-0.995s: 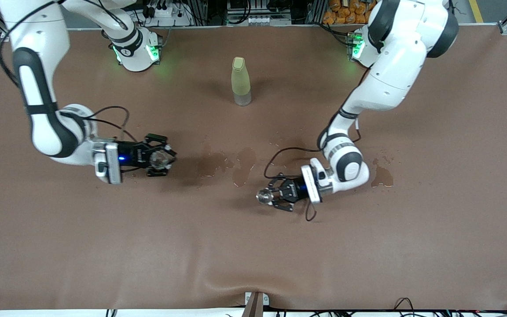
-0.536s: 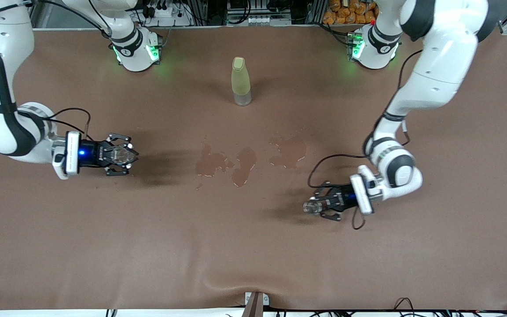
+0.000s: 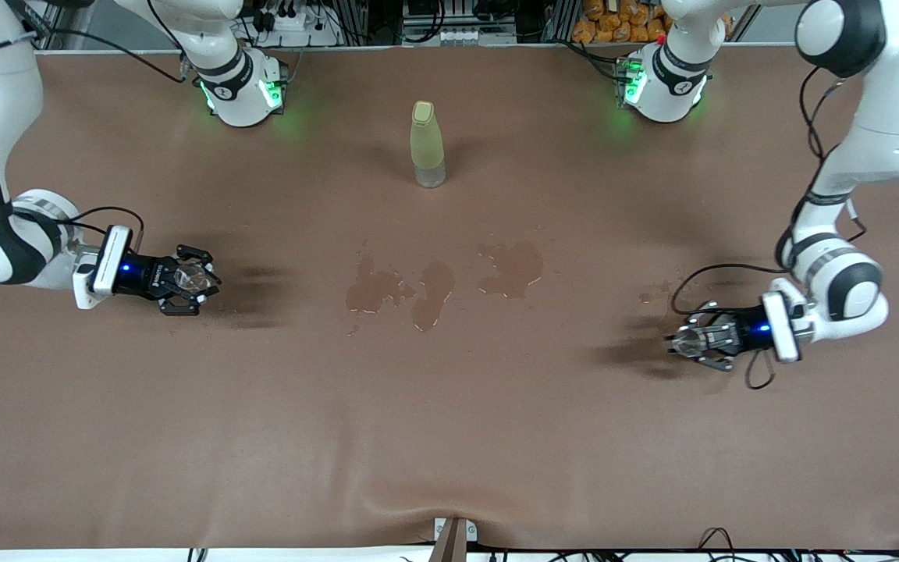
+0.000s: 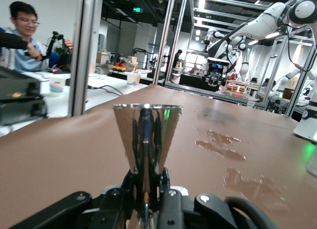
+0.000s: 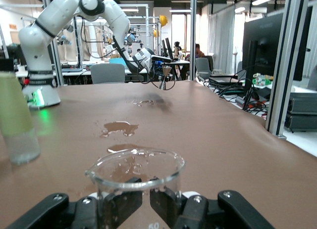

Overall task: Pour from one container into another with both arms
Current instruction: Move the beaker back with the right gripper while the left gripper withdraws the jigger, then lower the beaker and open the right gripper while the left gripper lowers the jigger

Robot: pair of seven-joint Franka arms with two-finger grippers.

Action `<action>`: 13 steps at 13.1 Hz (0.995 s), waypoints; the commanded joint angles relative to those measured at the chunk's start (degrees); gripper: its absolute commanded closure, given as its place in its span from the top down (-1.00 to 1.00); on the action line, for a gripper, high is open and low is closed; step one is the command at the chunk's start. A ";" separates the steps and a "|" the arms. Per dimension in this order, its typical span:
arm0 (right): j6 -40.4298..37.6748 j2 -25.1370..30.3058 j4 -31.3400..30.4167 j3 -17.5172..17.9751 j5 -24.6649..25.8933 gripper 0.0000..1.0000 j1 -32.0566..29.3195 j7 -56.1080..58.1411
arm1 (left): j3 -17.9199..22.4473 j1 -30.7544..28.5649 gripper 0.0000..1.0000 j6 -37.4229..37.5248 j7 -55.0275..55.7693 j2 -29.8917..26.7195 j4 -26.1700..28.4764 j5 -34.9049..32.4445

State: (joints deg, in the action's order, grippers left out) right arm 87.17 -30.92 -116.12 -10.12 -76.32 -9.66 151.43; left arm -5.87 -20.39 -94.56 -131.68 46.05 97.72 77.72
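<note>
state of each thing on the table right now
left gripper: shut on shiny metal cone-shaped jigger, held upright
right gripper: shut on clear glass beaker, upright
pale green bottle: standing, capped, between the bases
brown table cover: wet patches mid-table

left pincer (image 3: 687,341) moved toward its table end | right pincer (image 3: 192,279) likewise
</note>
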 commanded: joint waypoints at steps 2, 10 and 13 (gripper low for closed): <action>-2.44 -7.39 4.59 1.07 2.75 -1.00 -2.90 9.38 | -0.81 -1.57 -1.00 1.74 -4.34 3.42 1.24 -0.72; -1.92 -15.91 9.33 1.07 3.89 -1.00 -3.87 18.01 | -0.45 -5.80 -1.00 4.38 -8.76 5.37 1.42 -9.69; -1.04 -19.51 12.40 1.07 4.42 -1.00 -4.40 18.46 | -0.54 -5.36 -1.00 4.47 -11.93 7.22 1.07 -9.69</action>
State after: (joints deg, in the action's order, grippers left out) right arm 86.86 -46.93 -106.57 -10.09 -73.24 -12.00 159.40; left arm -5.94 -25.56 -91.05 -141.89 52.27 99.19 69.00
